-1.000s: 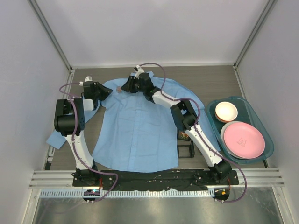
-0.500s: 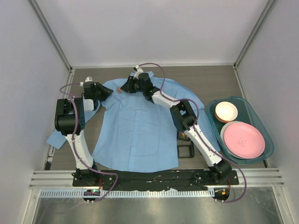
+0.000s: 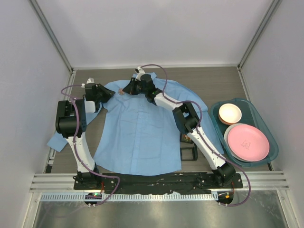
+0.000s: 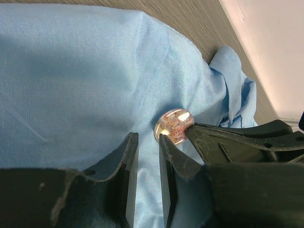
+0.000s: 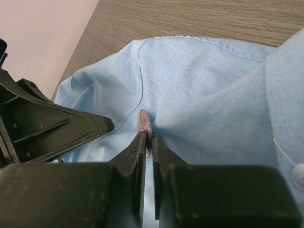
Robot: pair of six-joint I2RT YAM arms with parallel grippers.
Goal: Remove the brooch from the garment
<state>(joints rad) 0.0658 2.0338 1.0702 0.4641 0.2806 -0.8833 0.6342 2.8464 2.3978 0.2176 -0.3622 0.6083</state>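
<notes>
Round speckled brown brooch [image 4: 174,126] sits on the upper part of the soft light blue button shirt [image 3: 137,133], by the collar. It looks small, hard and slippery, so hold its rim. Right gripper [image 5: 148,140] is closed tight on that rim. Left gripper [image 4: 146,142] is just beside it.

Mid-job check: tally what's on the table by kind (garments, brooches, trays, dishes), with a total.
Garment: 1
Brooch: 1
Tray: 1
Dishes: 3 (pink plate, white plate, bowl)
Total: 6
</notes>
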